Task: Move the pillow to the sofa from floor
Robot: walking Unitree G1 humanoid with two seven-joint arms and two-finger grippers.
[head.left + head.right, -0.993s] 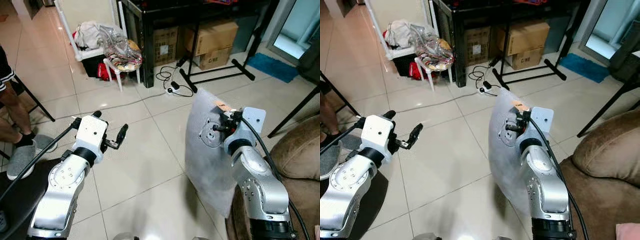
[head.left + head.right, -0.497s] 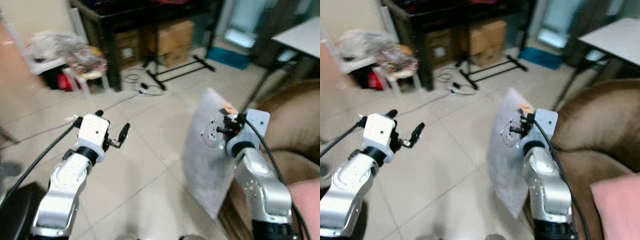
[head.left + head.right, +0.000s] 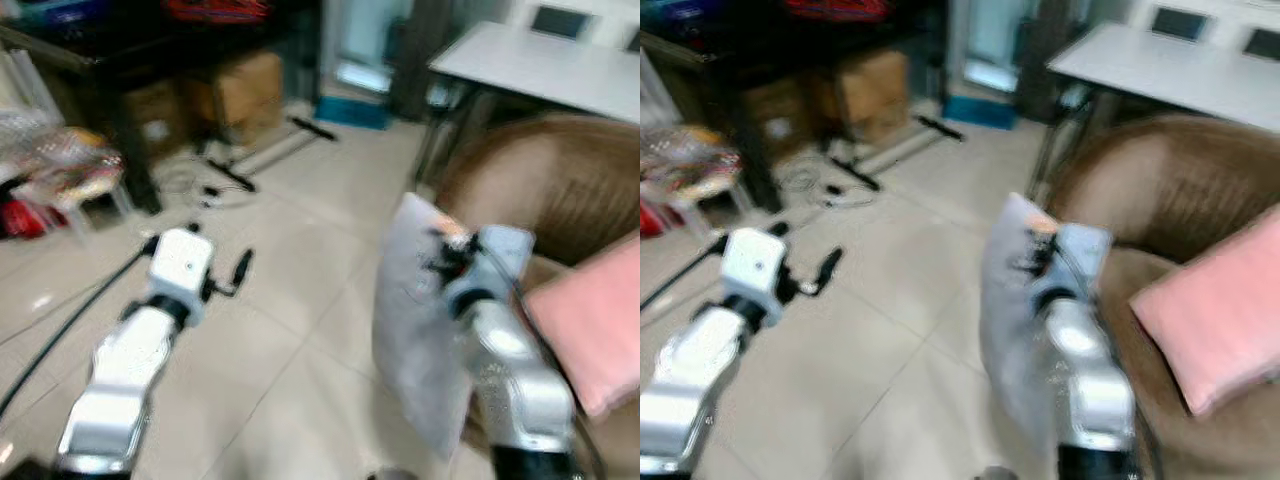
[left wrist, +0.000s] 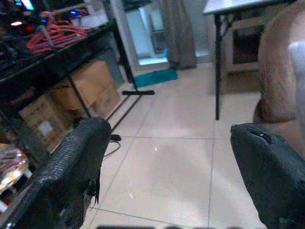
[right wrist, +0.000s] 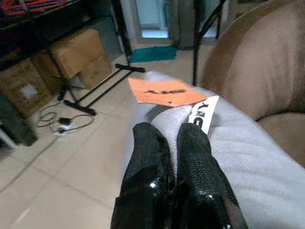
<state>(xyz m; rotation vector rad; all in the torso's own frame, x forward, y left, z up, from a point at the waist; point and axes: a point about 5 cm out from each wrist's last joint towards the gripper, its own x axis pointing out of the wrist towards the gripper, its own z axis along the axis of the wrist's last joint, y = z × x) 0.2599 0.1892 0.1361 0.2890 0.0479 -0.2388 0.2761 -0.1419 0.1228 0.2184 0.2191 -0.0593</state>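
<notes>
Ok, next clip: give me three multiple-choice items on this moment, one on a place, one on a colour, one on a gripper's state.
1. Where is the grey pillow?
A. flat on the floor
B. held off the floor by the right gripper, beside the brown sofa
C. on the grey table

2. What colour is the cushion lying on the sofa?
A. pink
B. green
C. black

3. How are the left gripper's fingers?
A. shut on a cable
B. shut on the pillow
C. wide apart, with nothing between them

Answers:
1 B: the right wrist view shows both black fingers pinching the pillow's edge near its orange tag, and the eye views show it hanging upright next to the sofa.
2 A: both eye views show it pink.
3 C: the left wrist view shows bare floor tiles between them.
</notes>
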